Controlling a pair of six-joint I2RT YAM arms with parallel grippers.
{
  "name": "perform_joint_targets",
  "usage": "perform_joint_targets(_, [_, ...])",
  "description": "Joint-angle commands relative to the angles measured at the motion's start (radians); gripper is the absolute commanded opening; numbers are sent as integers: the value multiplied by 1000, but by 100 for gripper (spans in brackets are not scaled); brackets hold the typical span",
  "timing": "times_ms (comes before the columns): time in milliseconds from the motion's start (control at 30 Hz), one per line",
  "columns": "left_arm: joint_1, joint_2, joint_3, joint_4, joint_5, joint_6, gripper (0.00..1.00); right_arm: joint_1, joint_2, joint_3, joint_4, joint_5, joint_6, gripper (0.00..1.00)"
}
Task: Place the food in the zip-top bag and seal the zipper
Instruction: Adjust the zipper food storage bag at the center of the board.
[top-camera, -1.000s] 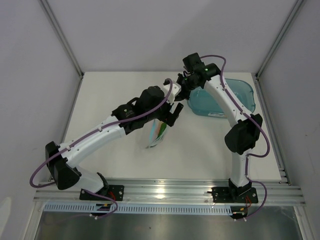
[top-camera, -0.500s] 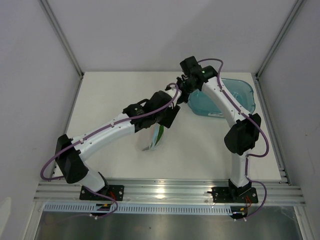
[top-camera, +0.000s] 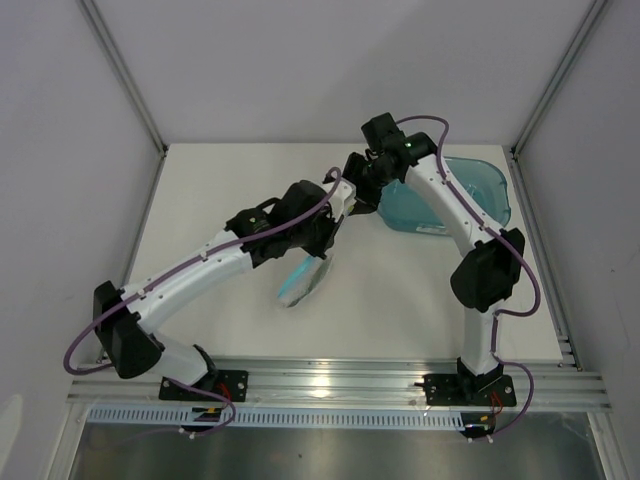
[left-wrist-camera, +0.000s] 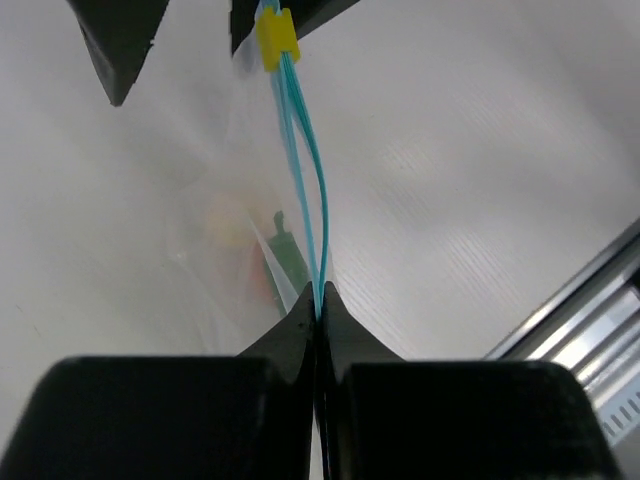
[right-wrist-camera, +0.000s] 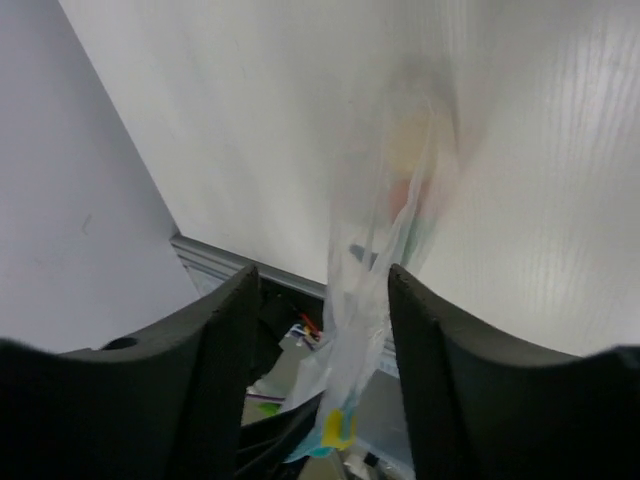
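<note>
The clear zip-top bag (top-camera: 300, 282) hangs tilted below my left gripper (top-camera: 327, 232). In the left wrist view that gripper (left-wrist-camera: 318, 312) is shut on the light blue zipper (left-wrist-camera: 300, 150), whose two strips bow slightly apart up to a yellow slider (left-wrist-camera: 277, 40). Through the plastic I see the food: a peach piece (left-wrist-camera: 225, 220) and a dark green piece (left-wrist-camera: 290, 262). My right gripper (right-wrist-camera: 322, 275) is open, its fingers (right-wrist-camera: 225, 340) standing either side of the bag (right-wrist-camera: 372, 300) without pinching it. The slider end (right-wrist-camera: 338, 428) shows low in that view.
A translucent teal tub (top-camera: 455, 195) stands at the back right, just behind the right arm. The white table (top-camera: 220, 190) ends at an aluminium rail (top-camera: 330, 375) in front. Grey walls close in on both sides.
My left gripper has shut on the zipper strip. The right gripper has opened and let go of the bag. The bag's bottom has swung toward the near left.
</note>
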Motion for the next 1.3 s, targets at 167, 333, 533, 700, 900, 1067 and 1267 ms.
perform_joint_targets(167, [145,-155,-71,-18,299,-1,1,-21,-38,198,-114,177,-239,99])
perform_joint_targets(333, [201,-215,-135,9,452,27,0,10,-52,261,-167,306,-477,99])
perform_joint_targets(533, [212,-232,-154,3,575,37,1,42,-148,110,-125,593,-646,99])
perform_joint_targets(700, [213,-244,-166,0,595,44,1,-24,-216,5,-79,601,-635,99])
perform_joint_targets(900, [215,-263,-198,37,658,43,0,89,-346,-164,144,834,-775,100])
perform_joint_targets(1067, [216,-258,-198,61,753,66,1,38,-411,-304,200,781,-666,100])
perform_joint_targets(1267, [233,-246,-200,61,859,90,1,-5,-489,-406,289,341,-723,98])
